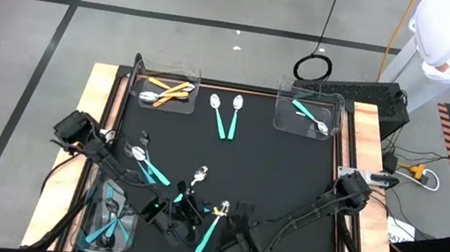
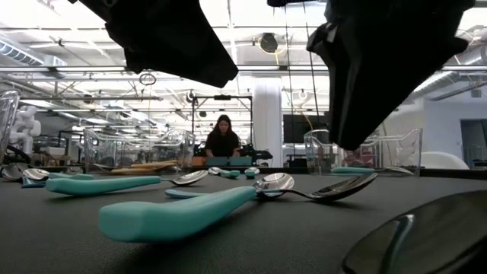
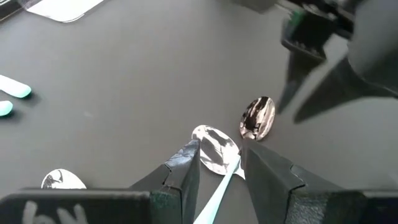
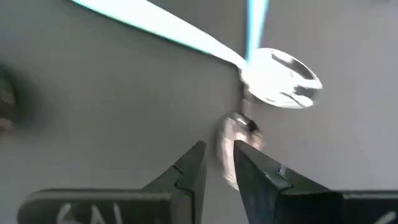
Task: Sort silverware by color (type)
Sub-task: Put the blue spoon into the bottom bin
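From above, my two arms meet low over the near middle of the dark mat (image 1: 290,167), my left gripper (image 1: 181,212) just beside my right gripper (image 1: 232,227), with a teal-handled spoon (image 1: 212,227) lying between them. More teal spoons rest mid-mat (image 1: 224,119), orange-handled ones sit in the far left bin (image 1: 168,91), a teal one in the far right bin (image 1: 309,114), and dark-headed pieces in the near left bin (image 1: 111,216). At table height, a thick teal handle (image 2: 179,215) lies in front, silver bowls touching behind it. Through my left wrist, my fingers (image 3: 186,168) stand slightly apart, straddling a teal spoon's neck just behind its silver bowl (image 3: 216,148); I cannot tell whether they pinch it. Through my right wrist, my fingers (image 4: 189,168) show a narrow gap above a silver bowl (image 4: 283,78), gripping nothing I can see.
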`<state>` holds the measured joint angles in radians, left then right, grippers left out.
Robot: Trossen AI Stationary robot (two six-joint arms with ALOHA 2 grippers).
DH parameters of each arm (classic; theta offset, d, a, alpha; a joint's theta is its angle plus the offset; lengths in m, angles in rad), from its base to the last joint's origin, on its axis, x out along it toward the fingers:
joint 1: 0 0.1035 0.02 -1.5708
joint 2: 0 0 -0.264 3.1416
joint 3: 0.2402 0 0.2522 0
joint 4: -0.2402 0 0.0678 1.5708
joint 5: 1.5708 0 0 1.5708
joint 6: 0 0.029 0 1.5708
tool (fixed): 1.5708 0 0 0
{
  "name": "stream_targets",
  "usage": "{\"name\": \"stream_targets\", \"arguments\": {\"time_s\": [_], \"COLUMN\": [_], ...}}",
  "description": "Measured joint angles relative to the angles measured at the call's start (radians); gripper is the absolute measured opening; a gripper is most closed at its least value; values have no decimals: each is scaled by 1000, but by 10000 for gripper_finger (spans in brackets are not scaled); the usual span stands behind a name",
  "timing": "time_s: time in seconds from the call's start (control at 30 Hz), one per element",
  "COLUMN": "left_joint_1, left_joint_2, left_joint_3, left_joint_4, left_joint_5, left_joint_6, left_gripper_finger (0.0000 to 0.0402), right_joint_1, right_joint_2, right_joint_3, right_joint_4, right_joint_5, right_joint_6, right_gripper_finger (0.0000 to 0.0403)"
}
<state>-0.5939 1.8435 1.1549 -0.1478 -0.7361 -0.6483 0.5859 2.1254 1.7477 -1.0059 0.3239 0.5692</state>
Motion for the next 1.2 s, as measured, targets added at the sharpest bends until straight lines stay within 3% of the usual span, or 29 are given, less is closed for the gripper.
{"name": "stream_targets", "arguments": {"time_s": [0.2,0.33,0.47,0.63,0.77,1.1,1.2], "left_joint_1": [-1,-1,-4,-18,-22,-1,-17], "left_joint_2": [0,0,0,0,0,0,0], "left_joint_3": [0,0,0,0,0,0,0], "left_joint_4": [-7,-40,-59,-77,-80,-72,-69], "left_joint_5": [28,61,76,77,50,-20,-56], "left_joint_6": [1,1,0,0,1,10,26], "left_gripper_finger": [123,123,123,123,123,123,123], "right_joint_1": [-4,-27,-54,-102,-108,-14,29], "right_joint_2": [-40,-78,-113,-170,-205,-206,-205], "right_joint_3": [1,1,-71,-236,-312,-315,-315], "right_joint_4": [-159,-149,-46,150,314,437,476], "right_joint_5": [44,73,62,-92,-201,-191,-130], "right_joint_6": [-55,-68,-118,-103,8,147,141], "right_gripper_finger": [77,72,66,59,57,81,100]}}
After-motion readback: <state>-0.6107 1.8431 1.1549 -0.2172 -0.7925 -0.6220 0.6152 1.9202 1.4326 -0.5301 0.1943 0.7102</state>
